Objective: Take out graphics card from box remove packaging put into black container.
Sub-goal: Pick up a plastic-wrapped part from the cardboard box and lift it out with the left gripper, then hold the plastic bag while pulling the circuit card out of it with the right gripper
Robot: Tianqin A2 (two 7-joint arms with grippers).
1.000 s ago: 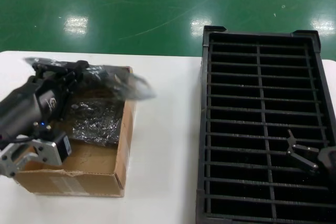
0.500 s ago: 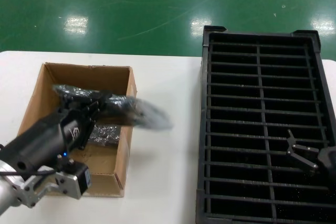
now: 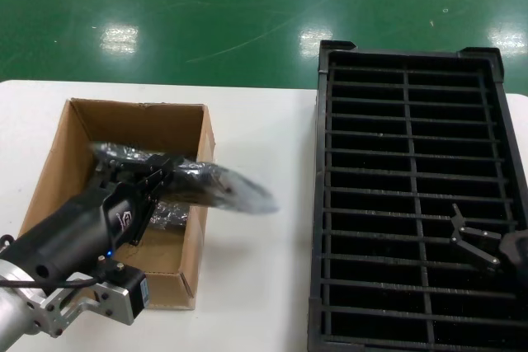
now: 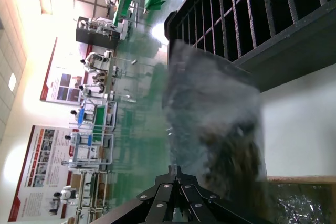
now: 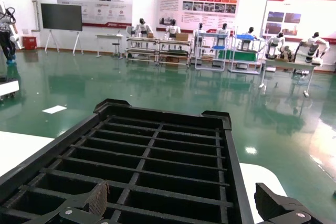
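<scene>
The brown cardboard box (image 3: pixel 196 142) stands open on the left of the white table. My left gripper (image 3: pixel 167 172) is above it, shut on a smoky-grey crinkled plastic bag (image 3: pixel 223 190) that hangs out over the box's right wall. In the left wrist view my left gripper (image 4: pixel 181 174) pinches the bag (image 4: pixel 215 114), and something dark shows through it. I cannot make out the graphics card itself. A second crinkled grey bag (image 3: pixel 169 217) lies inside the box. The black container (image 3: pixel 410 96) lies on the right. My right gripper (image 3: pixel 474 241) hovers open and empty over its near right slots.
The black container's slotted top fills the lower part of the right wrist view. A strip of bare white table (image 3: pixel 264 269) separates the box from the container. Green floor (image 3: pixel 206 14) lies beyond the table's far edge.
My left arm has come down toward the middle of the box. The held bag has swung right and now reaches out past the box's right wall. The right arm has not moved.
</scene>
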